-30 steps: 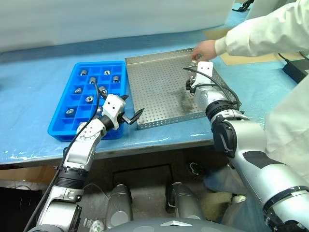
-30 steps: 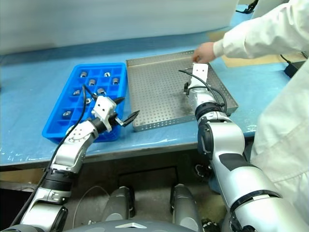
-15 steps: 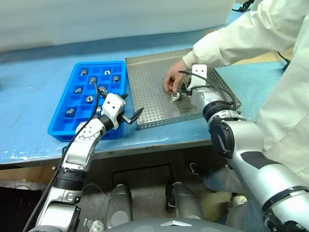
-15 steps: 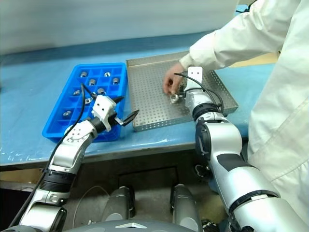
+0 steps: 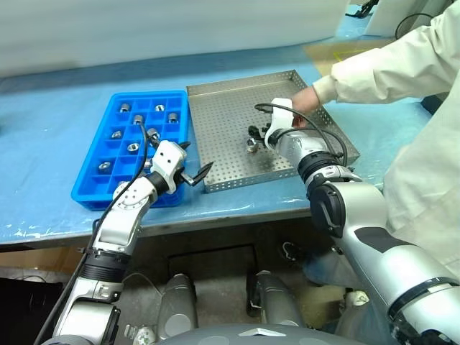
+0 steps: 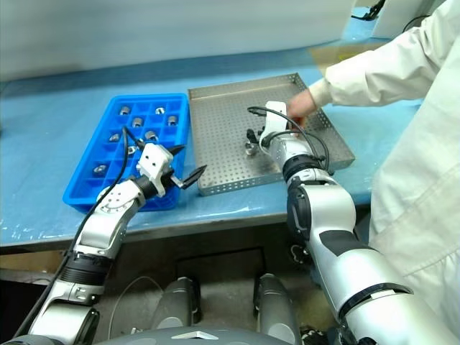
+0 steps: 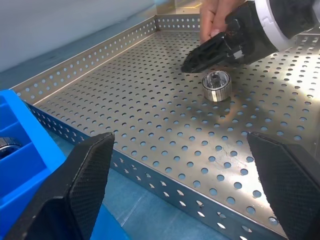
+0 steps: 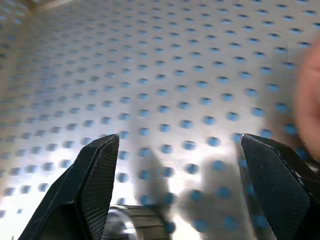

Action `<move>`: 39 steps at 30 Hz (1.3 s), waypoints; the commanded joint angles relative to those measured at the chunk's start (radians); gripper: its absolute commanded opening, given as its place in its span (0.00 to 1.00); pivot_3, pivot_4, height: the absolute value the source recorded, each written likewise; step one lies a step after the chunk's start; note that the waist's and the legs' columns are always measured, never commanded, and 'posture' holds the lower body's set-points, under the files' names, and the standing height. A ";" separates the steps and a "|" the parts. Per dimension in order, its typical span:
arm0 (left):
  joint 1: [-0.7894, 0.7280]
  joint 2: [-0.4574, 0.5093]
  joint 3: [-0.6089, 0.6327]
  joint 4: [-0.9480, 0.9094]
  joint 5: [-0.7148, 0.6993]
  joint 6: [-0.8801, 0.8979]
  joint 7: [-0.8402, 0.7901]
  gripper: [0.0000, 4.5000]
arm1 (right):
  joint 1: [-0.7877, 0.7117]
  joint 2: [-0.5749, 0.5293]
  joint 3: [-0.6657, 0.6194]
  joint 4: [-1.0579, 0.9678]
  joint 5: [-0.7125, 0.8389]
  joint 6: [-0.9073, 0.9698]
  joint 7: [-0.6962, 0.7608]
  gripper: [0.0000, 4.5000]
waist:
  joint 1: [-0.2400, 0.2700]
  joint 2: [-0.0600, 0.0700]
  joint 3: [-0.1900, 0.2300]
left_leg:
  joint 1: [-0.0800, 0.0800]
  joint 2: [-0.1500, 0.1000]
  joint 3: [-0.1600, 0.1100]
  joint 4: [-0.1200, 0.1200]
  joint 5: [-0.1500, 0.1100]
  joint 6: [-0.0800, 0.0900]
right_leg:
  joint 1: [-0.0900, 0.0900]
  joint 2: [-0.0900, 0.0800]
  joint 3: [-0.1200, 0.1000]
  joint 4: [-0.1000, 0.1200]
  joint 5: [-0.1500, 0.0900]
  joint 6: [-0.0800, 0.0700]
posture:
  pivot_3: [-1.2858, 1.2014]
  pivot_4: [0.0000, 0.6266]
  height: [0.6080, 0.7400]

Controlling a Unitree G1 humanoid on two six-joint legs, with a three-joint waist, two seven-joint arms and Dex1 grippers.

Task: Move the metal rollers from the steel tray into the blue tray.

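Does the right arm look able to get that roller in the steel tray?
Probably yes: the right gripper is open right at the roller, nothing between them. A person's hand is close behind.

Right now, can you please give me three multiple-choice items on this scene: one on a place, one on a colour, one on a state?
1. Where does the lone roller lie?
A. on the steel tray
B. in the blue tray
C. on the table cover
2. What colour is the compartment tray?
A. red
B. blue
C. grey
3. How does the right end effector stand?
A. shut on a roller
B. open
C. shut on nothing

Answers:
1 A: it rests on the perforated floor.
2 B: its walls are bright blue.
3 B: its fingers stand apart over the roller.
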 commanded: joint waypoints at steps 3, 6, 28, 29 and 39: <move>-0.007 0.004 0.001 -0.008 -0.001 -0.021 -0.005 1.00 | 0.014 0.007 0.058 -0.083 -0.013 -0.066 0.177 0.89 | -0.001 0.000 0.000 | 0.000 0.000 0.000 0.000 0.000 0.000 | 0.000 0.000 0.000 0.000 0.000 0.000 | 0.51 0.24 1.00; -0.004 0.004 0.001 -0.013 -0.001 -0.018 -0.005 1.00 | 0.038 0.010 0.134 -0.099 -0.064 -0.077 0.232 0.89 | -0.001 0.000 0.000 | 0.000 0.001 0.000 0.000 0.000 0.000 | 0.000 0.000 0.000 0.000 0.000 0.000 | 0.51 0.24 1.00; 0.011 0.026 0.014 -0.102 0.007 0.053 0.017 1.00 | 0.090 0.027 0.203 -0.107 -0.104 -0.094 0.237 0.37 | -0.004 0.000 0.000 | 0.002 0.001 0.000 0.000 0.000 0.000 | 0.002 0.000 0.000 0.000 0.000 0.000 | 0.52 0.24 1.00; 0.014 0.030 0.018 -0.108 0.006 0.056 0.018 1.00 | 0.089 0.029 0.204 -0.109 -0.104 -0.099 0.239 0.37 | -0.004 0.000 0.000 | 0.002 0.001 0.000 0.000 0.000 0.000 | 0.002 0.000 0.000 0.000 0.000 0.000 | 0.53 0.24 1.00; 0.205 0.124 0.199 -0.251 -0.041 0.078 0.063 1.00 | -0.006 0.141 0.173 -0.190 -0.019 -0.228 0.405 0.37 | 0.005 0.000 0.000 | 0.000 0.002 0.001 -0.001 0.000 0.000 | 0.000 0.000 0.000 -0.001 0.000 -0.001 | 0.58 0.24 1.00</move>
